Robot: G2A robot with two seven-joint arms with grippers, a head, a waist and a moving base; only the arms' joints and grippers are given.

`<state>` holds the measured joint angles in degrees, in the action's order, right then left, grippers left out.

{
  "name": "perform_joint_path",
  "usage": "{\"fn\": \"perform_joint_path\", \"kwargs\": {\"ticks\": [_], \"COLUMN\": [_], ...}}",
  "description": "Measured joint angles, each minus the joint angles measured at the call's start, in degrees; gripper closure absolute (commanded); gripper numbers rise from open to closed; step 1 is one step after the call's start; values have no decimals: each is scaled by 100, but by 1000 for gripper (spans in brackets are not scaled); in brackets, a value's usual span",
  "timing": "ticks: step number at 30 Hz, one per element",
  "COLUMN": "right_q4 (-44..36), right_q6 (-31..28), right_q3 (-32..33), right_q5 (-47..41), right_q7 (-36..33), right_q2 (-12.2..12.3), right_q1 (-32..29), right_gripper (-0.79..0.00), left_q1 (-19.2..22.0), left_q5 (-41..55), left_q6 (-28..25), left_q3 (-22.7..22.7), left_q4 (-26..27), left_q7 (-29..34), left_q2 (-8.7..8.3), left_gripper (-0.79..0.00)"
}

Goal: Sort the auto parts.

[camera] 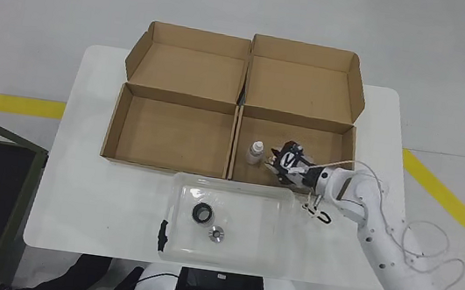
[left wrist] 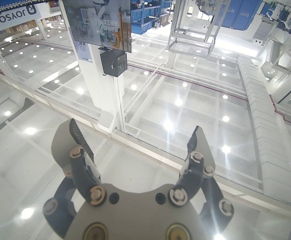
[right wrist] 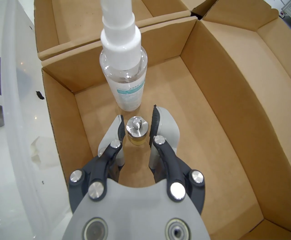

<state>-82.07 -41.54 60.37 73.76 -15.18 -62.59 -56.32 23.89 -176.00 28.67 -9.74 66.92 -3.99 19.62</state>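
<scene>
Nearest the robot lies a clear tray (camera: pixel 269 234) holding a black ring (camera: pixel 201 213) and, just beside it, a small metal part (camera: pixel 217 234). Judged from the task, both are not yet sorted.

The left gripper (left wrist: pixel 134 127) points up at the ceiling, its jaws wide apart and holding nothing.

Past the tray's far edge, the right gripper (right wrist: pixel 137 113) is down inside the right box (camera: pixel 329 149). It is opening to release a small fitting (right wrist: pixel 137 129), and the pads sit just off either side of the silver cap. The fitting stands upright between the jaws, knob up and brass base down, so its long axis runs vertically, square to the closing line of the pads. Whether its base touches the box floor cannot be told.

Directly beyond the fingertips stands a bottle (right wrist: pixel 124 75), upright, near the fitting but apart from it and close to the box's inner wall. Farther off, beside the right box, is the left box (camera: pixel 172 133).

The coming move is probably withdrawal. The governing relation is that the bottle lies straight ahead of the right gripper, so the free way out is judged to be upward and back toward the tray. The tray's parts lie behind that gripper, nearer the right arm than the left.
</scene>
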Motion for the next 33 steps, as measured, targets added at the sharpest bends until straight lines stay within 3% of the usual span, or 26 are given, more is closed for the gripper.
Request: {"fn": "perform_joint_path", "kwargs": {"ticks": [4,9,12,14,15,33], "right_q4": [-60,-402,-714,-930,-1081,-3476], "right_q6": [-24,-42,-93,-138,-168,-559], "right_q3": [59,245,415,524,598,1244], "right_q5": [-29,-94,-139,-165,-185,-1059], "right_q7": [-29,-61,-120,-192,-255,-1426], "right_q2": [11,49,88,114,134,390], "right_q1": [7,-32,-80,-124,-168,-1707], "right_gripper": [-388,-514,-640,-770,-785,-785], "left_q1": [0,0,0,0,0,0], "left_q5": [0,0,0,0,0,0], "left_q6": [0,0,0,0,0,0], "left_q3": [0,0,0,0,0,0], "left_q4": [0,0,0,0,0,0], "left_q7": [0,0,0,0,0,0], "left_q2": [0,0,0,0,0,0], "left_gripper": [-785,-785,-785,-785,-785,-785]}}
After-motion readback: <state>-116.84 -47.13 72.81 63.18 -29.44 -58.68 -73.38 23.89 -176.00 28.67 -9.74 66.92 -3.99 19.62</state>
